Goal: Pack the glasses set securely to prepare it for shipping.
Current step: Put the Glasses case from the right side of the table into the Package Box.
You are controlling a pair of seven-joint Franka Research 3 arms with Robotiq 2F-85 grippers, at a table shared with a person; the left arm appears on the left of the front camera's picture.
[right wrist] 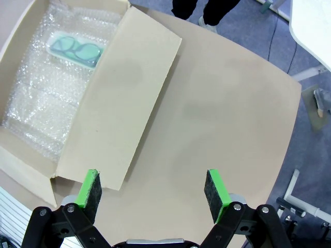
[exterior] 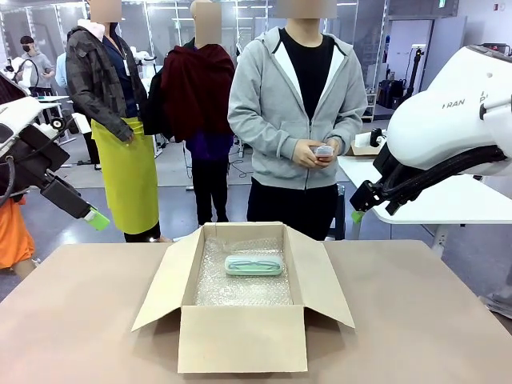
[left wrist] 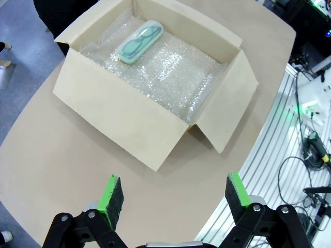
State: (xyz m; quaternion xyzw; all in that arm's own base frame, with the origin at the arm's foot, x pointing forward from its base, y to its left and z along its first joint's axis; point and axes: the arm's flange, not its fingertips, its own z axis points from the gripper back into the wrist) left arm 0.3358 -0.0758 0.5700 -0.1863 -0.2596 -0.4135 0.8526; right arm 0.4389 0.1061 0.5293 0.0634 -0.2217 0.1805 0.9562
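My left gripper point(left wrist: 172, 182) and right gripper point(right wrist: 152, 178) gape wide and empty; the mint case point(exterior: 254, 265), probably light, slick and rigid, lies far in the box point(exterior: 240, 338), best pinched across its narrow width, while the person's hands point(exterior: 306, 154) hold a small whitish object.

My front camera looks across the bench point(exterior: 64, 304) toward the person point(exterior: 296, 104); both wrist cameras look steeply down from high above, all three sharing the open cardboard box point(left wrist: 119, 113).
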